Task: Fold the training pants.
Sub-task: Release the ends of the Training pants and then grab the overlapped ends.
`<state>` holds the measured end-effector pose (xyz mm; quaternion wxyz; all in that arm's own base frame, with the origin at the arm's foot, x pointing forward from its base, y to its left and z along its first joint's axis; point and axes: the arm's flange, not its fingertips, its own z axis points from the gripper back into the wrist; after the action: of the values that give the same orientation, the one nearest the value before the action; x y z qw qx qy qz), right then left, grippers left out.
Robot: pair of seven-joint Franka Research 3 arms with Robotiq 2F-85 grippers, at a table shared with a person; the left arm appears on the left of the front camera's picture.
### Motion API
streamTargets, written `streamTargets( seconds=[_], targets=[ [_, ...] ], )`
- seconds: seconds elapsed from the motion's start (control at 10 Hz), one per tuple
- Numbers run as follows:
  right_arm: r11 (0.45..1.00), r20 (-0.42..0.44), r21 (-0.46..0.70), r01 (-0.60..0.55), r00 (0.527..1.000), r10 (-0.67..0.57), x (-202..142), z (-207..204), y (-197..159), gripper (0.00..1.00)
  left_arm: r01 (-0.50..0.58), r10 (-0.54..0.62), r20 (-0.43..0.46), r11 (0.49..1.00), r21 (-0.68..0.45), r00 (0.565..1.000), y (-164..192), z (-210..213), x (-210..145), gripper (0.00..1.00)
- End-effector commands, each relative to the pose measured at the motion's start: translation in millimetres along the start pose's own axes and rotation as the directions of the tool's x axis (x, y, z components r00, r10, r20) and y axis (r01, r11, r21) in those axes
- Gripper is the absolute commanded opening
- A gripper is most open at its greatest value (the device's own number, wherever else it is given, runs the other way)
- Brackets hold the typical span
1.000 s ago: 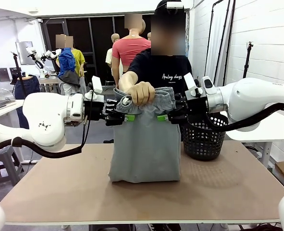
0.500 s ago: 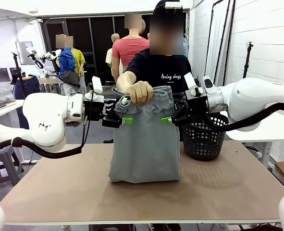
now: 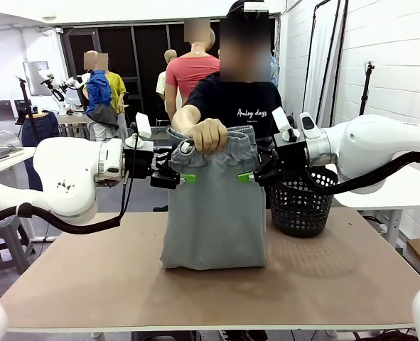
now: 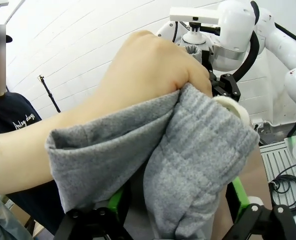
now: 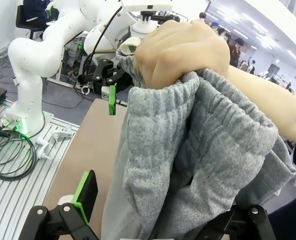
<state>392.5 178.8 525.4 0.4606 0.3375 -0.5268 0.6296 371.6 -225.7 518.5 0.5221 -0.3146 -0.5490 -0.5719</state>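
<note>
The left gripper (image 3: 185, 177) and the right gripper (image 3: 249, 175) both have their jaws spread wide, pinching no cloth. The wrist views show the green pads (image 4: 115, 200) on either side of hanging grey fabric. In the front view the fingertips sit just at the side edges of the training pants (image 3: 213, 213). Between the jaws and slightly above them, a person's hand (image 3: 210, 135) bunches the gathered elastic waistband, a soft, flecked knit. Below the jaws the pants hang in a boxy fold, with the lower edge resting on the brown desk (image 3: 323, 284). A black mesh basket (image 3: 302, 206) stands behind the right arm.
</note>
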Motion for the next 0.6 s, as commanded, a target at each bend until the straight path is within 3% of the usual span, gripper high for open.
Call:
streamTargets(
  seconds=[0.0, 0.5],
  targets=[
    [0.999, -0.038, 0.018, 0.047, 0.998, -0.046, -4, 2, 2, 1.0, 0.018, -0.018, -0.008, 1.0, 0.025, 1.0, -5, 4, -1, 1.0],
    [0.996, -0.064, -0.016, 0.083, 0.994, -0.083, -14, 11, 11, 1.0, 0.014, -0.013, -0.017, 0.998, 0.063, 1.0, -10, 18, -5, 1.0]
  ],
)
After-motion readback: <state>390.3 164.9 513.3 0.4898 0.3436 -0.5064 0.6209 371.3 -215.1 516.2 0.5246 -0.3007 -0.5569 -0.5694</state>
